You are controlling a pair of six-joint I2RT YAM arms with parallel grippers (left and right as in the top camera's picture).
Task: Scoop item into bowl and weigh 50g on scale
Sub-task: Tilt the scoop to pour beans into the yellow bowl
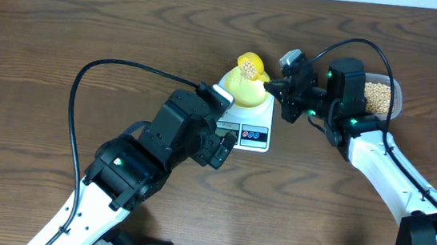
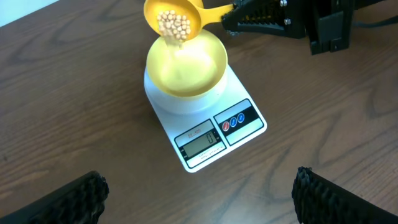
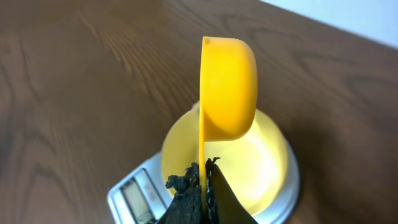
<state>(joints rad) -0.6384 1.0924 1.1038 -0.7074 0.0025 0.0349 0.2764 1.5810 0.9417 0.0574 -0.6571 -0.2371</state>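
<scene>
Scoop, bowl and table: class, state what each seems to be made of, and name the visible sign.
The scoop looks like moulded plastic: bright yellow, smooth, faint sheen, thin even rim. The bowl is likely plastic too: pale yellow, matte, uniform colour, though ceramic is possible. The table is wood or wood-look laminate: dark brown with clear grain; which, I cannot tell.

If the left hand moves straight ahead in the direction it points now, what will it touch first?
Most likely the scale, at its display end, straight ahead of the left hand; the bowl sits on it farther back. Depth is unclear, so this is not certain.
</scene>
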